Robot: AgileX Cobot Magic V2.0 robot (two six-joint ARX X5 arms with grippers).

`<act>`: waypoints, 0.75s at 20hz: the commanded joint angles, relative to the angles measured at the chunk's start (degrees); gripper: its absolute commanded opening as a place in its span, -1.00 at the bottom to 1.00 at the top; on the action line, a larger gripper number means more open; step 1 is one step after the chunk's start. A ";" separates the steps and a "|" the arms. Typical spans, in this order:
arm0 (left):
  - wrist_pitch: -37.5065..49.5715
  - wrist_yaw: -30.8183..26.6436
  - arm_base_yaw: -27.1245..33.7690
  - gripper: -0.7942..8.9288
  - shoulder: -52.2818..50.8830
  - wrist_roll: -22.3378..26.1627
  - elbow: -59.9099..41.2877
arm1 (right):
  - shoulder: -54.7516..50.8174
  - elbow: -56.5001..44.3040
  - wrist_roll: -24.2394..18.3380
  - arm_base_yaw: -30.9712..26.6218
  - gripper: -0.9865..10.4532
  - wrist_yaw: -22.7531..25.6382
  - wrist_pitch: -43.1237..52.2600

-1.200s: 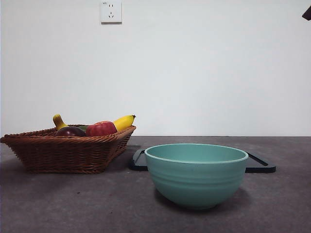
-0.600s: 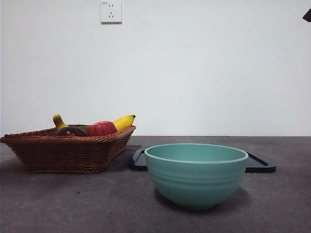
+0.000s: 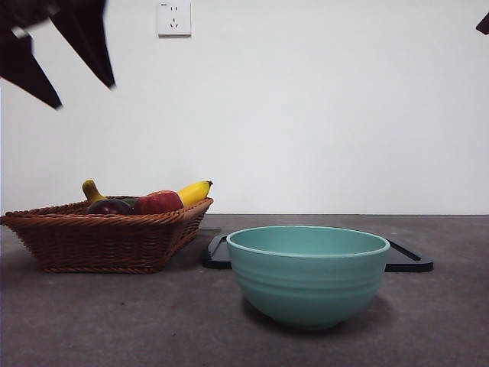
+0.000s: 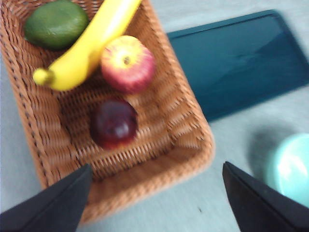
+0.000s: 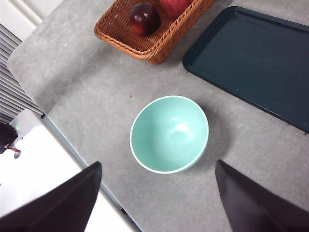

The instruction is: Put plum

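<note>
So the plum (image 4: pixel 114 123) is sitting in the wicker basket (image 4: pixel 188 123), on the basket floor just beside the red-and-yellow apple (image 4: pixel 127 63), with a banana (image 4: pixel 87 46) lying across the far side and a green avocado (image 4: pixel 56 23) in the corner. The left hand (image 4: pixel 154 203) hangs above the basket with its two black jaws spread wide, and it's got nothing in it. In the front view that hand (image 3: pixel 72 69) shows up as dark tips at the top left, high over the basket (image 3: pixel 107 237), and the plum (image 3: pixel 108 206) just peeks over the rim. The right hand (image 5: pixel 157 203) is up high over the worktop (image 5: pixel 270 164), jaws also wide apart and holding nothing, looking down at the teal bowl (image 5: pixel 169 134). A dark tray (image 5: pixel 256 63) lies flat beside the basket, behind the bowl.
</note>
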 commanded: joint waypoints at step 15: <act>12.76 -8.50 -1.70 0.05 25.38 3.96 1.66 | 0.39 1.11 -0.22 0.26 -0.17 0.00 0.74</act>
